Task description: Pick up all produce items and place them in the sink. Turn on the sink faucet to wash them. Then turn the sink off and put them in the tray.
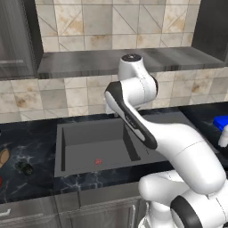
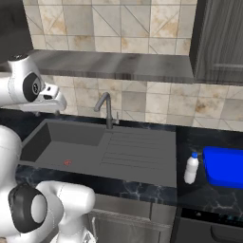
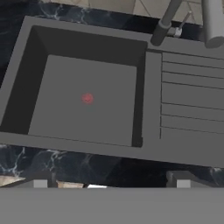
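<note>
The dark grey sink point(image 1: 89, 147) lies in the black counter, its basin empty with a red drain mark point(image 3: 87, 98). On the counter left of the basin rests the dark green-black oval produce item point(image 1: 26, 168). A sliver of the red one point(image 1: 1, 181) shows at the picture's left edge. The faucet point(image 2: 105, 107) stands behind the ribbed drainboard point(image 3: 192, 96). Part of the blue tray point(image 2: 225, 166) sits far right. My gripper point(image 3: 110, 183) hangs high over the sink's front rim, open, with nothing between its fingertips point(image 3: 39, 183).
A tan-brown oblong item point(image 1: 3, 156) lies beside the green oval. A small white bottle point(image 2: 191, 168) stands between the drainboard and the tray. A grey shelf point(image 2: 114, 66) runs along the tiled wall above the faucet. My arm hides the faucet in the left base view.
</note>
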